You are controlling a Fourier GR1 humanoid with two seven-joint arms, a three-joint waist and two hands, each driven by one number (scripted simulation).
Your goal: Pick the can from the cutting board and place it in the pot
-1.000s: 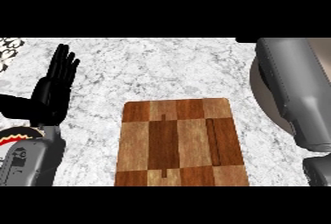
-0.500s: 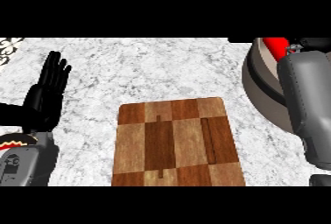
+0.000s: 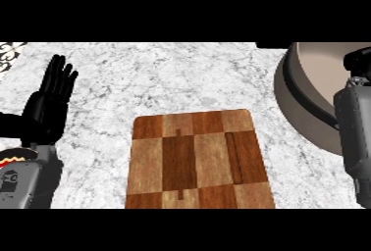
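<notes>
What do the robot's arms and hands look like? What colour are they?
The left hand is black, with long slim fingers. Its forearm is grey, with small dark markings lower down. The right forearm is a plain grey, rounded, boxy shell. Only a bit of the black right hand shows above it, near the picture's right edge.
</notes>
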